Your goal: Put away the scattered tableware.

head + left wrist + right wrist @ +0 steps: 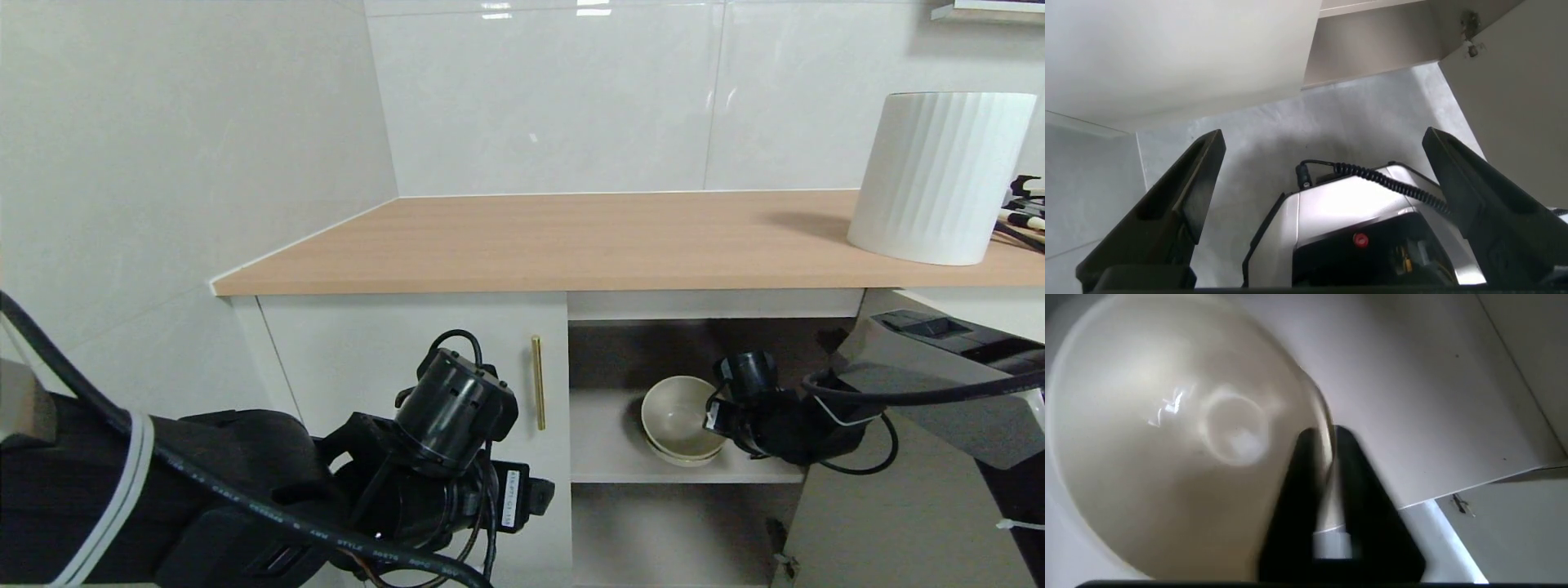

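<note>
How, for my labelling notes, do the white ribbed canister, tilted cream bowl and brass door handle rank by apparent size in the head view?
1. white ribbed canister
2. tilted cream bowl
3. brass door handle, clearly the smallest

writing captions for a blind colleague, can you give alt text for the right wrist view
The right gripper is shut on the rim of a cream bowl, one finger inside and one outside. Behind the bowl lies a white cabinet shelf.

A white ribbed canister (939, 175) stands at the right end of the wooden desk (571, 237). On the white shelf (604, 453) below sit two nested cream bowls (673, 420), the upper one tipped up.
</note>
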